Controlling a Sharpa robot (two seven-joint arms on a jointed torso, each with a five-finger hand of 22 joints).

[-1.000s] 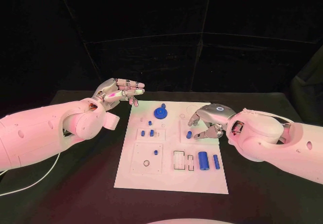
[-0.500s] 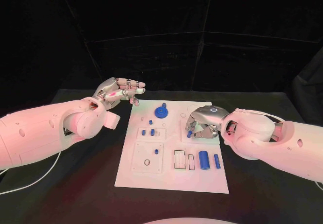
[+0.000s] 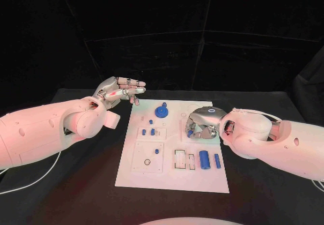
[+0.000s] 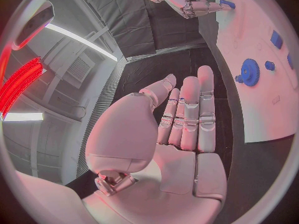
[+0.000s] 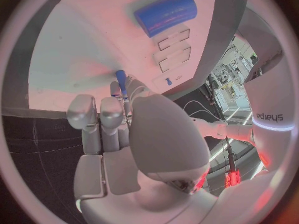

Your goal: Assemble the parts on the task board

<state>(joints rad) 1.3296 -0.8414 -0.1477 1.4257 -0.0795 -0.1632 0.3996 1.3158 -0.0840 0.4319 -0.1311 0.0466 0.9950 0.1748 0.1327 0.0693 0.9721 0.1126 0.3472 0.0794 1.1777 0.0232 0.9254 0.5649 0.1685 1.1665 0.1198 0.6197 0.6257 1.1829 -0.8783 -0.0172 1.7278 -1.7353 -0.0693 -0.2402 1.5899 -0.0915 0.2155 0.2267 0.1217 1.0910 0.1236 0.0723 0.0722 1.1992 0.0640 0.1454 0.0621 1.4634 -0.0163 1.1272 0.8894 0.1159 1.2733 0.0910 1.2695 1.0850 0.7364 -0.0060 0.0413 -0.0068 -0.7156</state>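
Observation:
The white task board (image 3: 172,180) lies in the middle of the black table. My right hand (image 3: 201,124) hovers low over the board's right middle, fingers curled in, and pinches a small blue peg (image 3: 192,134). In the right wrist view the small blue peg (image 5: 121,79) stands out between thumb and fingertips, just above the board (image 5: 69,59). My left hand (image 3: 121,92) is raised beyond the board's far left corner. Its fingers (image 4: 190,114) are straight and side by side, holding nothing. A blue gear (image 3: 162,113) sits at the board's far middle.
A thick blue cylinder (image 3: 204,158) and a slim one (image 3: 217,161) lie on the board's near right, beside empty rectangular slots (image 3: 180,160). Small blue pegs (image 3: 150,132) stand left of centre. A dark ring (image 3: 147,163) lies near left. A white cable (image 3: 30,185) trails on the table's left.
My right hand has shifted slightly left over the board and its fingers have curled in around the small blue peg. The left hand has barely moved.

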